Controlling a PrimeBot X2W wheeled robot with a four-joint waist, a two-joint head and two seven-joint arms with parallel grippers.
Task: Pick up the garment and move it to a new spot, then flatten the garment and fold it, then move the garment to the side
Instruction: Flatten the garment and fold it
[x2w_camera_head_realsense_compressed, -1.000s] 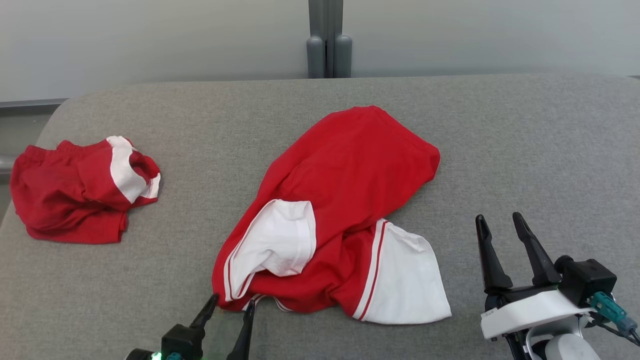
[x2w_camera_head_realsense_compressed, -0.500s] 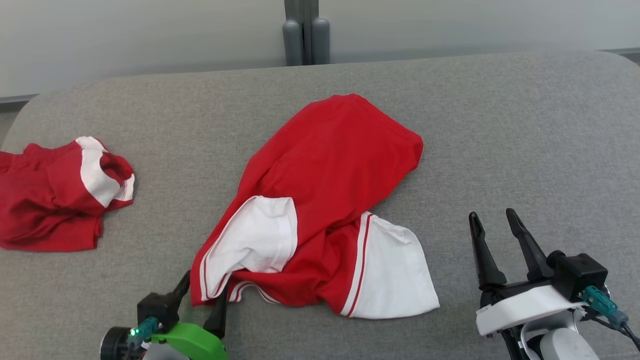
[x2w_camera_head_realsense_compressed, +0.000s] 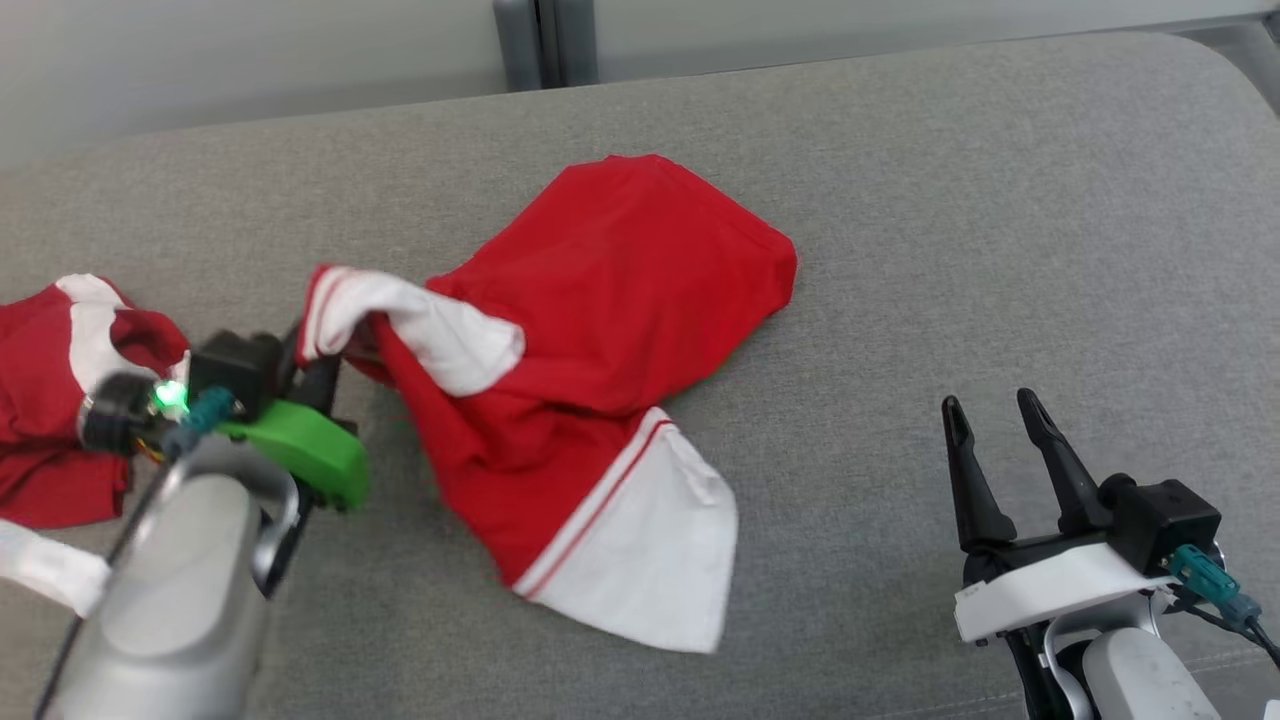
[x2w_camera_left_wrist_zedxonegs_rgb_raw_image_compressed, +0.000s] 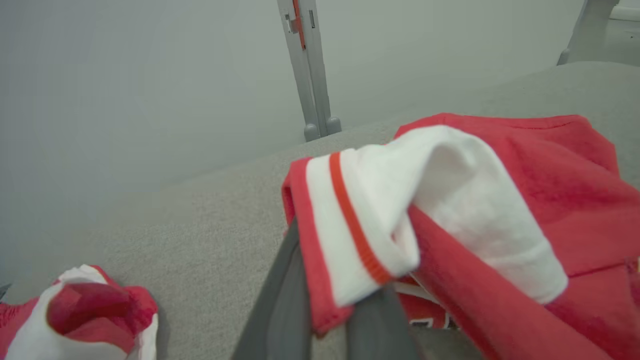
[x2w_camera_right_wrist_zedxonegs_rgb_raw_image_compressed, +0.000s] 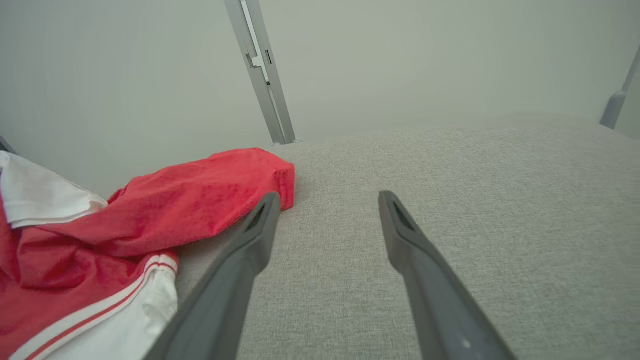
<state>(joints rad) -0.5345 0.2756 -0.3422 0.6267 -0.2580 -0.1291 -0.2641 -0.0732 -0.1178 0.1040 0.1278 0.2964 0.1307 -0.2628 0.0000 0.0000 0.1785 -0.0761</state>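
Observation:
The garment (x2w_camera_head_realsense_compressed: 620, 290) is a red shirt with white, red-striped sleeves, lying crumpled in the middle of the grey padded surface (x2w_camera_head_realsense_compressed: 1000, 200). My left gripper (x2w_camera_head_realsense_compressed: 315, 355) is shut on the cuff of its left sleeve and holds that cuff raised, with red cloth trailing down to the right. In the left wrist view the dark fingers (x2w_camera_left_wrist_zedxonegs_rgb_raw_image_compressed: 280, 310) pinch the striped cuff (x2w_camera_left_wrist_zedxonegs_rgb_raw_image_compressed: 350, 225). My right gripper (x2w_camera_head_realsense_compressed: 990, 420) stands open at the lower right, apart from the garment. Its jaws (x2w_camera_right_wrist_zedxonegs_rgb_raw_image_compressed: 330, 197) are spread over bare fabric, with the shirt's hem (x2w_camera_right_wrist_zedxonegs_rgb_raw_image_compressed: 210, 195) to their left.
A second red and white garment (x2w_camera_head_realsense_compressed: 60, 400) lies bunched at the surface's left edge, close to my left arm; it also shows in the left wrist view (x2w_camera_left_wrist_zedxonegs_rgb_raw_image_compressed: 85, 310). A grey post (x2w_camera_head_realsense_compressed: 540, 40) stands behind the surface against the pale wall.
My left gripper has shut on the sleeve cuff and carried it up and to the left, dragging the garment's near side along. The right gripper is unchanged. The head camera has shifted.

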